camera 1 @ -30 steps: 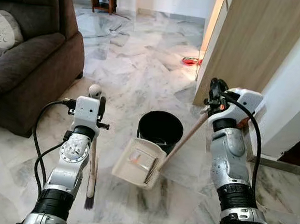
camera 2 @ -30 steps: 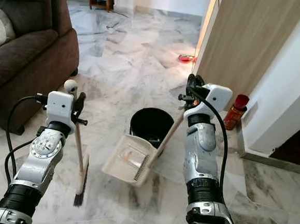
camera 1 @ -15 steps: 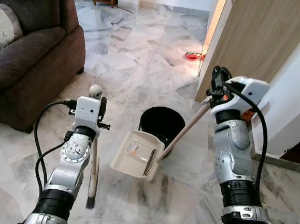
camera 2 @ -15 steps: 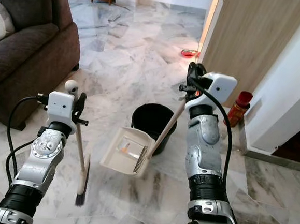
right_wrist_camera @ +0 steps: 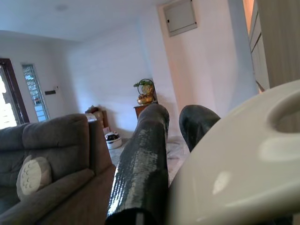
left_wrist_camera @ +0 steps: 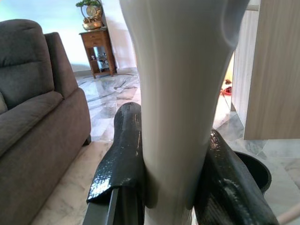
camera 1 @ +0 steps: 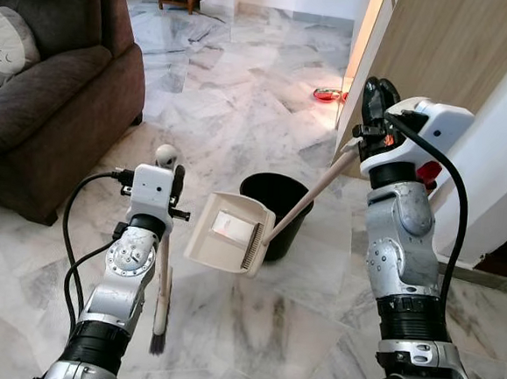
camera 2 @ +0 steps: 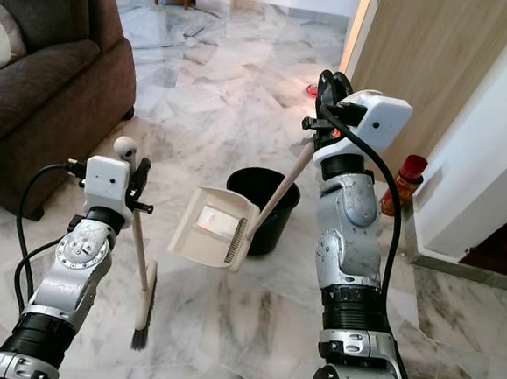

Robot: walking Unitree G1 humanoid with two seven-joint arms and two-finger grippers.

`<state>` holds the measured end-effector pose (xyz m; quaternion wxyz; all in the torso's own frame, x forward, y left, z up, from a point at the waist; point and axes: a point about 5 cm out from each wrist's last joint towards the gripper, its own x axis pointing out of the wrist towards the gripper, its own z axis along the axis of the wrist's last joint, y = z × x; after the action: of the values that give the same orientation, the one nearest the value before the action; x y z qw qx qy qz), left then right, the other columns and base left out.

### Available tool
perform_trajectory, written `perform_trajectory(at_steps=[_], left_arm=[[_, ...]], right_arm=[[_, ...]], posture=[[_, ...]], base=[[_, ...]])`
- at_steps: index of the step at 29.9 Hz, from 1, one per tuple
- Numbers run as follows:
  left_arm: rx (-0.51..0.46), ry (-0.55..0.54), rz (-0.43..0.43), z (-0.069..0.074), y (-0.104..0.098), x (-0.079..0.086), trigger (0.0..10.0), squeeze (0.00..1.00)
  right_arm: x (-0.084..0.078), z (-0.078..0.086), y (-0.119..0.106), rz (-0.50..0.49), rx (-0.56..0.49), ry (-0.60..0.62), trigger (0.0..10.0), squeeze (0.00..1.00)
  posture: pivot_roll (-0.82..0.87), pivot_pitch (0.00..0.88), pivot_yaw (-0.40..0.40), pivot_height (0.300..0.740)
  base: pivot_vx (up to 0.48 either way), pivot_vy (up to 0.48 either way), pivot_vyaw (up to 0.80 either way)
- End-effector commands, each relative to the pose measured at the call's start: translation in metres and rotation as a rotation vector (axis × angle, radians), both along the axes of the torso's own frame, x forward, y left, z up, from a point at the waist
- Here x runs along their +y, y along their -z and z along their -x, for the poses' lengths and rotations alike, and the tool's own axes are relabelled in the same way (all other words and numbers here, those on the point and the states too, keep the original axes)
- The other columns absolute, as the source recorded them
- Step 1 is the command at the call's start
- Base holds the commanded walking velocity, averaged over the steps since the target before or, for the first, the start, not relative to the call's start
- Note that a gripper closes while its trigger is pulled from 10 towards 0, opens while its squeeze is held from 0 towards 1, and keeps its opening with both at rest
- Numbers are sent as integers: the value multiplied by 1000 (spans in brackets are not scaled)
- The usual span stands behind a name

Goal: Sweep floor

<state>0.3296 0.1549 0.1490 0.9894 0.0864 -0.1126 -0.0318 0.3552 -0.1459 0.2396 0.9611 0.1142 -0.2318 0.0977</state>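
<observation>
My left gripper (camera 1: 173, 187) is shut on the pale broom handle (left_wrist_camera: 178, 93), black fingers (left_wrist_camera: 119, 159) on both sides of it. The broom (camera 1: 164, 275) stands nearly upright, with its dark bristles (camera 1: 156, 342) at the marble floor. My right gripper (camera 1: 372, 102) is shut on the top of the dustpan's long handle (camera 1: 310, 198); the handle end (right_wrist_camera: 243, 164) lies against its fingers (right_wrist_camera: 140, 173). The cream dustpan (camera 1: 228, 233) hangs off the floor, tilted, at the left rim of the black bucket (camera 1: 280, 211).
A brown sofa (camera 1: 50, 94) with a pale cushion (camera 1: 6, 47) stands at the left. A wooden panel (camera 1: 440, 55) and a white wall are at the right, with a red bottle (camera 2: 401, 182) at their foot. A red object (camera 1: 328, 94) lies on the floor beyond the bucket.
My right gripper has risen and lifted the dustpan a little higher at the bucket's left rim. The left arm and broom have hardly moved.
</observation>
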Motion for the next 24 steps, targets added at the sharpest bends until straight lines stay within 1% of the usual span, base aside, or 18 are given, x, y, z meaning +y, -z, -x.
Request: perform_trajectory(at_steps=[1, 12, 17, 24], left_arm=[[-48, 18, 4, 0, -11, -3, 10000, 0], [-45, 24, 4, 0, -10, -4, 10000, 0], [-44, 28, 4, -1, -10, -4, 10000, 0], [-42, 29, 6, -1, -10, -4, 10000, 0]], right_arm=[[-3, 8, -23, 10, -107, 8, 10000, 0], [-6, 11, -21, 29, -92, 7, 10000, 0], [-6, 13, -26, 35, -102, 4, 10000, 0], [-8, 17, -29, 67, -100, 0, 10000, 0]], posture=[[46, 70, -21, 740], [45, 67, -19, 740], [45, 66, -20, 740], [46, 65, -22, 740]], base=[[0, 0, 0], [0, 0, 0], [0, 0, 0], [0, 0, 0]])
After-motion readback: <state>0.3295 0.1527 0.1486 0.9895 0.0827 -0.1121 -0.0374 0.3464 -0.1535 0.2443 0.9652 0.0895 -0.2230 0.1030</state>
